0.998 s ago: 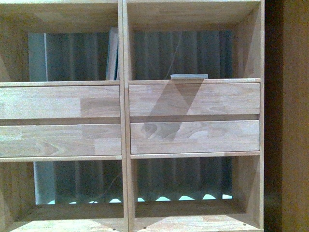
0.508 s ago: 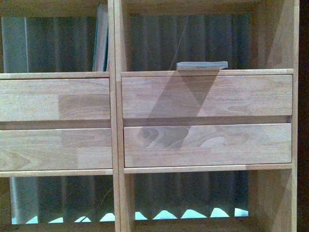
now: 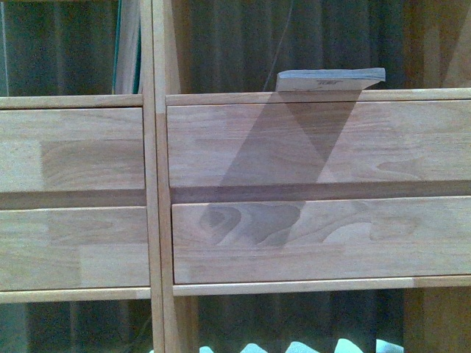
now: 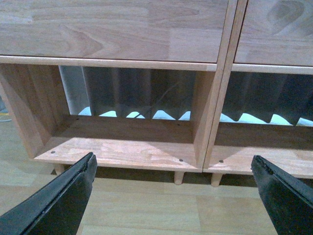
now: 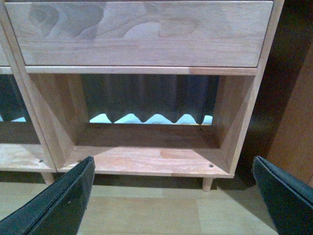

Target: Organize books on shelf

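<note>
- 1 o'clock cubby (image 3: 412, 95): flat book (image 3: 331, 79) on floor; free above.
- 11 o'clock cubby (image 3: 59, 101): upright book (image 3: 128, 51) against divider (image 3: 151, 44).
- Centre: drawer fronts (image 3: 309, 143), closed.
- 6 o'clock cubbies (image 4: 122, 149): unobstructed.

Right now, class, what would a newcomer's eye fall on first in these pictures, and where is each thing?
A thin pale paperback book lies flat on the ledge above the right drawers of the light-wood shelving unit, casting a wedge-shaped shadow down them. In the cubby to its left, a teal-covered book stands upright against the divider. In the wrist views, the left gripper and right gripper both gape open before the bottom cubbies.
</note>
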`<state>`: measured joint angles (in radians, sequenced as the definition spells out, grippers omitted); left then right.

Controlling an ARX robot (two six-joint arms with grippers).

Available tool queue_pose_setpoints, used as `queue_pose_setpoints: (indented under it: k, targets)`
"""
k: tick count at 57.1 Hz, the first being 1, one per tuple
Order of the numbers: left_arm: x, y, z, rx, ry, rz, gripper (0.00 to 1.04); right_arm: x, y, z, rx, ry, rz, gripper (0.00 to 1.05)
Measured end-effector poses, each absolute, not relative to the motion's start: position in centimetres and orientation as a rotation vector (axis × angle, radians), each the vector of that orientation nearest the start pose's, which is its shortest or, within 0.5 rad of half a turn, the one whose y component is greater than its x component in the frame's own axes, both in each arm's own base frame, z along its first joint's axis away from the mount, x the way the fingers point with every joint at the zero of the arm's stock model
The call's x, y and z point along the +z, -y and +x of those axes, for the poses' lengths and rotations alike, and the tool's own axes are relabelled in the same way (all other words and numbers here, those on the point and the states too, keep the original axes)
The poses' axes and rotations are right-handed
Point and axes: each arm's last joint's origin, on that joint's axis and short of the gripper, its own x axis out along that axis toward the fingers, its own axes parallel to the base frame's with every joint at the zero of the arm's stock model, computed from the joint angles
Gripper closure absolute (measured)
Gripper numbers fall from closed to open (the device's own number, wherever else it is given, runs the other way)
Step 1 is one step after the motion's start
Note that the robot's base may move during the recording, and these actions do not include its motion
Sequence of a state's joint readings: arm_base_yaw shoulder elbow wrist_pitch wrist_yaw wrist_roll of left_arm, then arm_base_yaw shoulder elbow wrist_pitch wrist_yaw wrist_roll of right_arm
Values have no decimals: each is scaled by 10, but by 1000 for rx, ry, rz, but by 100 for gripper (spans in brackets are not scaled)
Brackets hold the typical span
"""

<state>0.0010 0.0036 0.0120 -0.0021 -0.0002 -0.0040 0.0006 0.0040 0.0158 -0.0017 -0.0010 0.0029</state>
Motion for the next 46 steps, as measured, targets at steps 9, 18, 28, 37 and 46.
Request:
queue_pose_setpoints:
  k: [9, 18, 28, 37, 46]
  targets:
    - [167, 0, 97, 1, 6, -4, 7, 168, 0, 97, 2, 10, 3, 7]
    - [167, 0, 97, 0, 5, -4, 7, 168, 0, 97, 2, 9, 3, 7]
    - [167, 0, 97, 1, 6, -4, 7, 168, 0, 97, 1, 9, 3, 7]
    - [167, 0, 97, 1, 6, -4, 7, 168, 0, 97, 2, 9, 3, 7]
    - [167, 0, 97, 1, 6, -4, 7, 168, 0, 97, 2, 9, 2, 7]
